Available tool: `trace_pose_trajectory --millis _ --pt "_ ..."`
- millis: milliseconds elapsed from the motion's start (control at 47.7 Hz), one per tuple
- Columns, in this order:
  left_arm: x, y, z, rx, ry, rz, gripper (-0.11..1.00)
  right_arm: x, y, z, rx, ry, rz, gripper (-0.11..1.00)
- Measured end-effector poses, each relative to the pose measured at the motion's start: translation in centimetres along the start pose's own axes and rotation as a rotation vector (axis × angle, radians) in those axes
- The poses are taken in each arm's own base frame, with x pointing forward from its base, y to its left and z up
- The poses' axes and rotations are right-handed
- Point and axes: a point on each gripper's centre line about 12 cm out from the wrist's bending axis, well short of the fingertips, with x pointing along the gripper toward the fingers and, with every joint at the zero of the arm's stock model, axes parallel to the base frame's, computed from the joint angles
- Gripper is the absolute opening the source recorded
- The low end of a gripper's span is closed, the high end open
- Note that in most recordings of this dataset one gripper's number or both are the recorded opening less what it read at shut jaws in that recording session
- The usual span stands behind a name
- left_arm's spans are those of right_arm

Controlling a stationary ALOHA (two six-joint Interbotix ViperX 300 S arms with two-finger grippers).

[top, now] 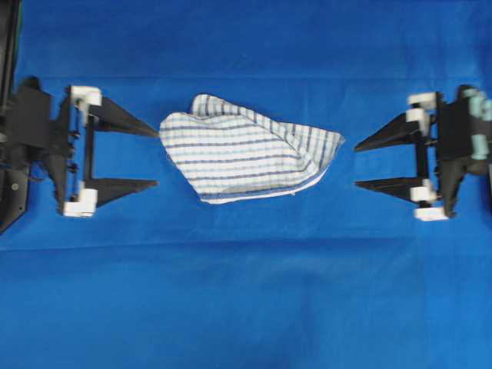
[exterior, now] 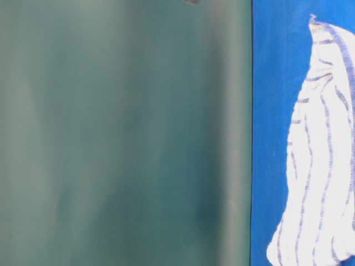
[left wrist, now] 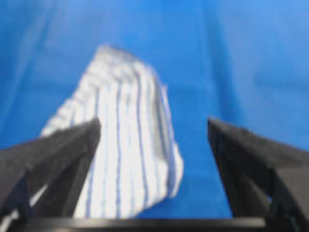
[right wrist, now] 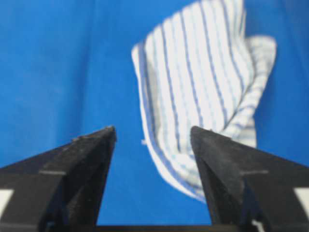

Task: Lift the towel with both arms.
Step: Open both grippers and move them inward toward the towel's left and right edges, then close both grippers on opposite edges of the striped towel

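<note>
A soft, crumpled striped towel (top: 250,148) lies mid-frame on the smooth blue tablecloth (top: 246,307); the pointed black left gripper (top: 156,157) and right gripper (top: 356,165) are both spread, empty.

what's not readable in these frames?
- Table-level view: both grippers out of frame; a blank green surface fills most of it; towel cut off at the right edge.
- Left wrist view: blurred, so left gripper contact with the towel is unclear.
- Overhead: towel's underside folds hidden.
</note>
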Motion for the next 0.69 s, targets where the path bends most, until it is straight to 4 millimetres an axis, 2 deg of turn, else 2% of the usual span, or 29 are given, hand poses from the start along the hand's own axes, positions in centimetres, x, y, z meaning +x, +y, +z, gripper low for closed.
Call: trace_pose_trajectory --millis 189,398,692 --pt "2.6 -0.1 -3.2 -0.001 0.140 -0.001 0.90 3.5 -0.1 -1.9 0.019 0.158 -0.005 0.65" --pt "5.2 -0.1 -5.9 0.000 0.256 -0.002 0.90 6.9 -0.7 -3.9 0.052 0.286 -0.026 0.65" --pt "7.8 0.4 -9.8 -0.005 0.393 0.012 0.90 9.6 -2.8 -6.5 0.093 0.389 -0.083 0.65"
